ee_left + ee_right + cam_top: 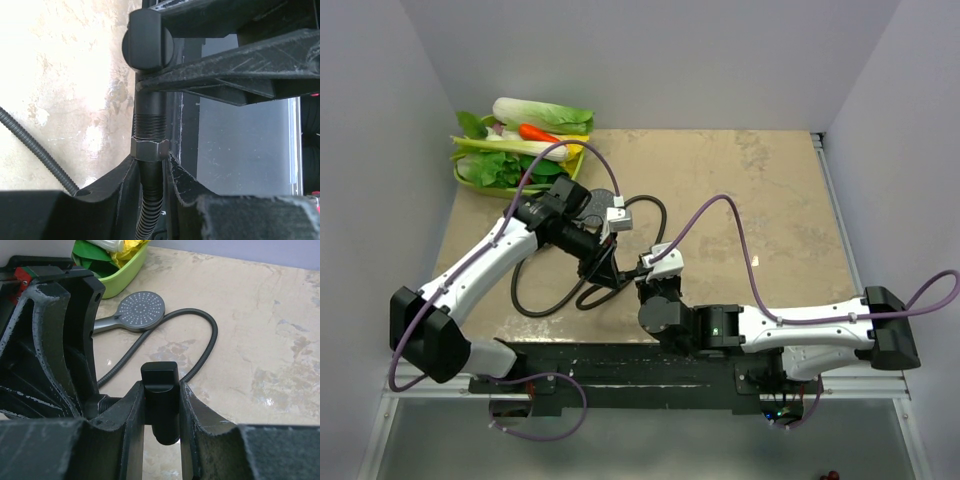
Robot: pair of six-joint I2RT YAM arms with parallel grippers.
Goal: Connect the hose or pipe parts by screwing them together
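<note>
Left jaws clamped on the hose end nut, right jaws gripping a black threaded fitting, nut butted against the thread above the bench, shower head lying face-up by the green tub, hose looping beside it.

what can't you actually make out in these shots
- top view: hose nut meeting threaded fitting, lost between the black left gripper and right gripper.
- right wrist view: shower head handle's end, behind the left gripper.
- left wrist view: whether the nut bites the threads, hidden inside it.
</note>
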